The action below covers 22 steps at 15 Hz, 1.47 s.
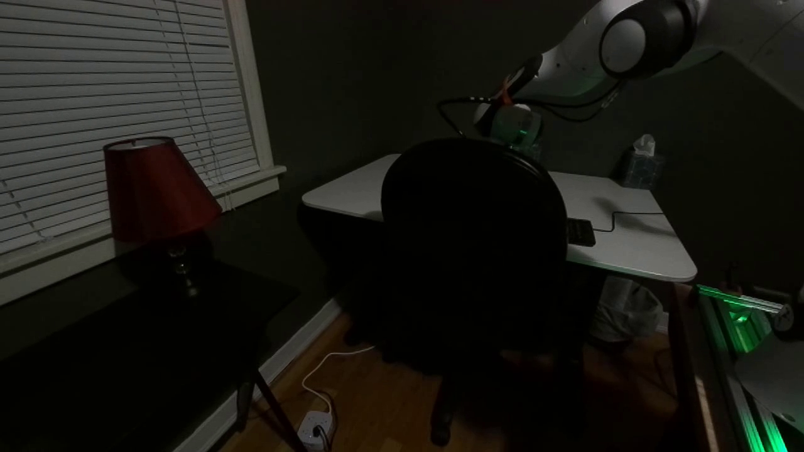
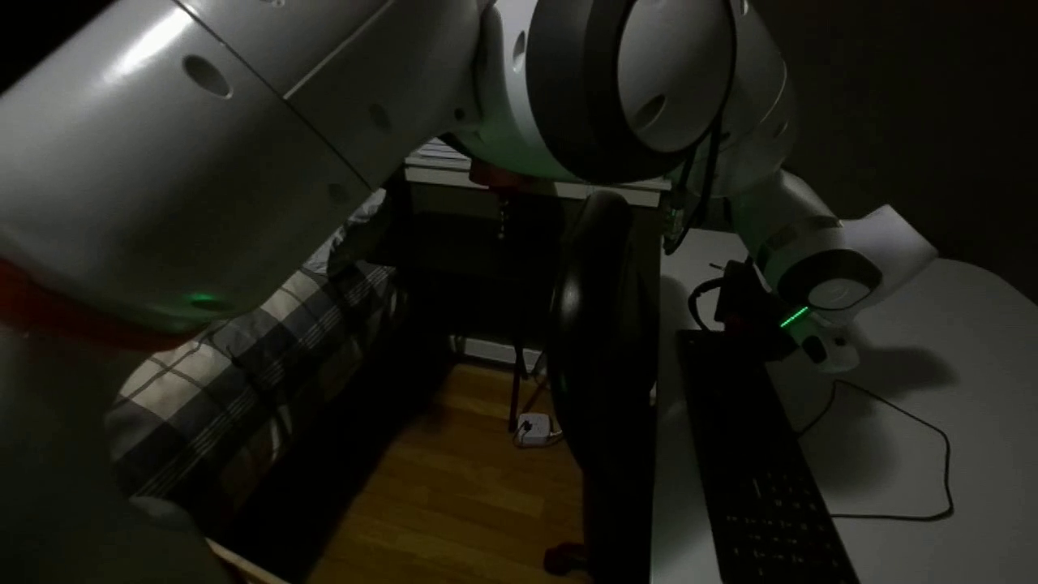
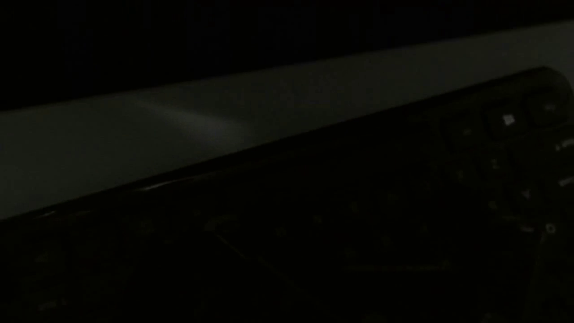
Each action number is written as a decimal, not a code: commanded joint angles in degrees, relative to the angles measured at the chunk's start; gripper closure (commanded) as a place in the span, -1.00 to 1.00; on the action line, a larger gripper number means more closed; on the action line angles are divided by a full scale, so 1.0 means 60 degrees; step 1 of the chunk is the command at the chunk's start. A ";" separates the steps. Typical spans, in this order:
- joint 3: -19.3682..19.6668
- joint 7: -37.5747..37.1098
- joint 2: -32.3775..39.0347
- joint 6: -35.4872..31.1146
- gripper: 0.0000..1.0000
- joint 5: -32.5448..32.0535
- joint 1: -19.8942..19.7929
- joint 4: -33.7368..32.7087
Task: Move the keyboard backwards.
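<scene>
Tool (image 2: 756, 337) — over one end of the keyboard (image 2: 754, 462)

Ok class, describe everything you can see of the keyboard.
The keyboard is a long, thin, black slab, plastic-looking, with pale-marked keys and a rounded corner. It lies flat on the desk, near its edge. A dark cord meets one long side. The gripper is at one end; contact is too dark to tell.
</scene>
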<state>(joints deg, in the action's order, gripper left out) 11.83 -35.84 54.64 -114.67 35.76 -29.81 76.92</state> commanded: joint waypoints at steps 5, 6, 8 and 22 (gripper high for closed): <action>0.0159 -0.1712 0.1049 -0.1062 -1.00 0.0444 -0.0329 -0.1458; 0.0185 -0.1733 0.1139 -0.1114 -1.00 0.0353 -0.0355 -0.1614; 0.0214 -0.1783 0.1288 -0.1152 -1.00 0.0287 -0.0428 -0.1880; 0.1024 -0.3333 0.3235 -0.0227 -1.00 -0.0100 -0.1376 -0.5903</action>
<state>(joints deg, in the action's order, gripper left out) 16.91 -52.71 68.71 -118.31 36.57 -36.09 51.03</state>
